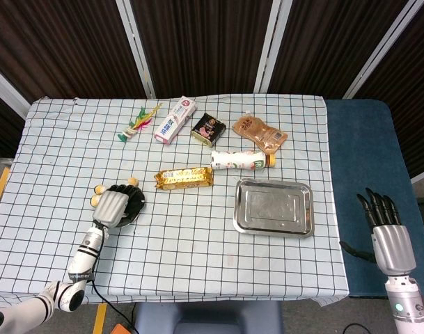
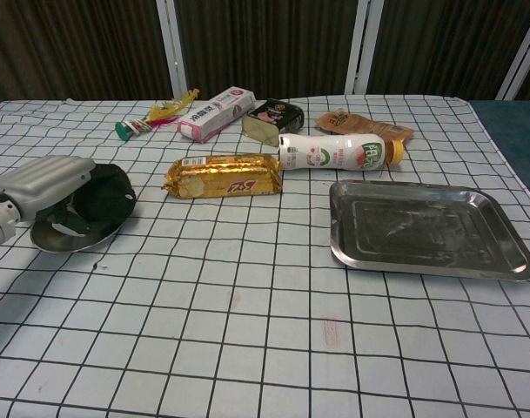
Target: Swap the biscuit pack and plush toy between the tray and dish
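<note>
Beside the biscuit pack (image 1: 184,179), left hand (image 1: 111,207) grips plush toy (image 2: 103,193) (on dish (image 2: 57,239)).

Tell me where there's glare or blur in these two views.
Head view: evenly lit and sharp, the steel tray showing only a soft sheen. Chest view: the tray mirrors pale smears of light, the gold biscuit pack glints along its foil, and the left hand, near the frame edge over the plush toy, looks slightly soft.
</note>
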Motion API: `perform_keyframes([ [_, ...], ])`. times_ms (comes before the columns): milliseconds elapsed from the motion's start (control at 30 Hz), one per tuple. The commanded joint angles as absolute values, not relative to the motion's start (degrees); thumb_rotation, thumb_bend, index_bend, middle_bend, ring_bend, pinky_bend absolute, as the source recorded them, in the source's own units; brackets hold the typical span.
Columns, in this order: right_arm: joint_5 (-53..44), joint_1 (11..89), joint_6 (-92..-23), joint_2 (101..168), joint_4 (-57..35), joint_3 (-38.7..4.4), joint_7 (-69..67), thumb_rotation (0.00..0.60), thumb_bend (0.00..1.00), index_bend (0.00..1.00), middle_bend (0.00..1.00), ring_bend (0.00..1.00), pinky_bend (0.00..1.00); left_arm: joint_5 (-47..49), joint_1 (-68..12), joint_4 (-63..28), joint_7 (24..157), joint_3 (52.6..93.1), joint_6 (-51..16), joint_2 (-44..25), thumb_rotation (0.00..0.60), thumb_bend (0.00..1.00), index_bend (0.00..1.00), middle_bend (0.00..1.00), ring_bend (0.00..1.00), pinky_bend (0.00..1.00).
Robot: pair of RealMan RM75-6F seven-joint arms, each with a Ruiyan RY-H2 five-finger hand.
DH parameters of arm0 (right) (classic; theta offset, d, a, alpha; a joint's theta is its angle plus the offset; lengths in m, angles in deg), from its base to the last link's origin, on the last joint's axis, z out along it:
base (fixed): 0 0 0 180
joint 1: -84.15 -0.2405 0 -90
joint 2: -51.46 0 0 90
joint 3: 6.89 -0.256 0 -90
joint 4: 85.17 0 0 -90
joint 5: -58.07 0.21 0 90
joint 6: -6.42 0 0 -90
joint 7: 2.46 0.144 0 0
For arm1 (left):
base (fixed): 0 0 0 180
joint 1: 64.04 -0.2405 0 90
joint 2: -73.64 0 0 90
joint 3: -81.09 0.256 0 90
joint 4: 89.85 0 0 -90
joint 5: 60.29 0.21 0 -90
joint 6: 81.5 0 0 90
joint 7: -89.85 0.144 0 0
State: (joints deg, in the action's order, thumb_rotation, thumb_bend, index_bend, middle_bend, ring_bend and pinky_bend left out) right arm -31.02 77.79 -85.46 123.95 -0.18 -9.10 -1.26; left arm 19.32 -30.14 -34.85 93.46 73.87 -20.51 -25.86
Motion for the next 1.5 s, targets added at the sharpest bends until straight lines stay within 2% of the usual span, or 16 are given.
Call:
perform_keyframes([
  [33, -31.1, 77.9, -85.3, 123.8, -0.1, -9.2, -1.1, 0.6, 0.06, 0.0, 0.0, 0.0, 0.0, 22.1, -30.2, -40.8, 89.8, 74.4, -16.2, -29.5, 0.6, 0.49, 0.49, 0.49, 0.48, 0.6],
  [167, -31.3, 78.0, -84.9, 123.7, 0.0, -9.3, -1.0, 0.6, 0.06, 0.0, 0.0, 0.0, 0.0, 24.0, -30.3, -44.2, 87.2, 74.4, -12.1, -31.1, 0.6, 0.55, 0.6, 0.56, 0.55, 0.68],
  [300, -31.4, 78.1, -84.9, 123.6, 0.1, -9.5, -0.9, 0.6, 0.06, 0.0, 0.0, 0.0, 0.0, 25.9, -30.6, -42.8, 86.8, 74.4, -7.6, -30.4, 0.6, 0.56, 0.63, 0.59, 0.57, 0.69],
  [433, -31.9, 78.4, -85.4, 123.6, 0.3, -9.7, -0.4, 0.6, 0.06, 0.0, 0.0, 0.0, 0.0, 28.3, -31.2, -34.5, 88.4, 74.7, -2.9, -27.5, 0.6, 0.56, 0.63, 0.59, 0.57, 0.69],
  [533, -32.3, 78.7, -85.9, 123.3, 0.6, -9.6, 0.1, 0.6, 0.06, 0.0, 0.0, 0.0, 0.0, 29.4, -31.7, -25.1, 91.2, 75.2, -1.7, -24.8, 0.6, 0.56, 0.63, 0.59, 0.57, 0.69],
  [700, -34.0, 79.7, -88.0, 123.0, 0.9, -9.5, 0.7, 0.6, 0.06, 0.0, 0.0, 0.0, 0.0, 27.0, -30.9, -13.3, 100.1, 75.4, -6.7, -23.9, 0.6, 0.56, 0.63, 0.59, 0.57, 0.7],
  [967, -35.5, 80.8, -90.3, 122.5, 1.2, -9.4, 1.6, 0.6, 0.06, 0.0, 0.0, 0.0, 0.0, 17.4, -27.2, -8.8, 114.8, 72.3, -16.3, -30.3, 0.6, 0.56, 0.63, 0.59, 0.57, 0.7],
  [1267, -36.5, 81.5, -91.6, 121.9, 1.5, -9.7, 3.0, 0.6, 0.06, 0.0, 0.0, 0.0, 0.0, 9.3, -23.6, -5.7, 131.6, 67.7, -16.6, -36.1, 0.6, 0.56, 0.62, 0.59, 0.58, 0.72],
  [1500, -37.3, 81.9, -92.5, 122.1, 1.1, -9.8, 3.5, 0.6, 0.06, 0.0, 0.0, 0.0, 0.0, 3.4, -21.5, -3.6, 140.2, 64.9, -15.1, -38.0, 0.6, 0.56, 0.62, 0.6, 0.59, 0.73],
])
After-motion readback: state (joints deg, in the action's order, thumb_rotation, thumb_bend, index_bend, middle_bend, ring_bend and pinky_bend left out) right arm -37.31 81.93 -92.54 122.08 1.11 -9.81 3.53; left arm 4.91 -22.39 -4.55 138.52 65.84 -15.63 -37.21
